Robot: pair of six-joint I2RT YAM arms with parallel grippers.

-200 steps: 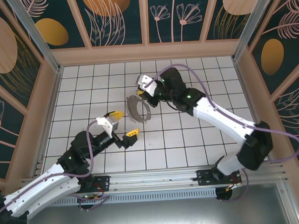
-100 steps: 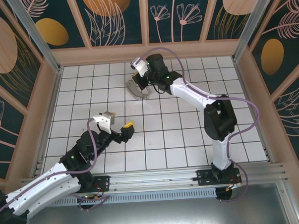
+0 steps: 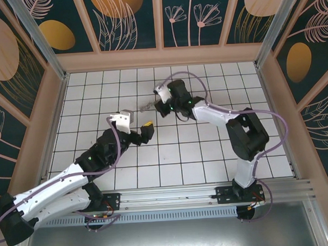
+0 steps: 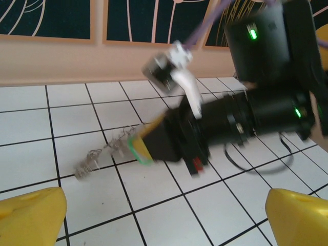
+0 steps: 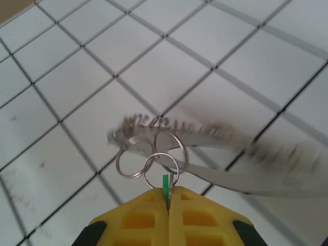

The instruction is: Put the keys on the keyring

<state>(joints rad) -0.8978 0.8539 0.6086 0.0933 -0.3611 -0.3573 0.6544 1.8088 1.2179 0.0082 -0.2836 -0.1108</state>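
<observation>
Top view: the right pincer [image 3: 160, 104] is clamped shut, and the thin grey-brown beaded metal keyring [image 3: 146, 107] trails off its tip toward the wide-open left pincer [image 3: 138, 122]. Left wrist view — the loop sags ahead of the yellow fingertips [image 4: 31, 215]. Right wrist view: a tiny bright green key [image 5: 166, 185] is pinched between the tips, small steel split rings [image 5: 154, 161] just ahead. Probably light, floppy, slippery — best gripped at a stiff ring. Half a second ago the pincers stood farther apart.

surface [image 3: 209, 153]: white square tiles, dark grid lines, rows running out to the edges | sides: pale wooden rim [image 3: 161, 58] at left, far, right | near edge: metal rail [image 3: 172, 198] bearing both arm bases [image 3: 240, 193] | marks: faint dark smudges [image 5: 43, 165] on a few tiles | keyring [image 3: 145, 107]: low over far-middle tiles, blurred, contact unclear
</observation>
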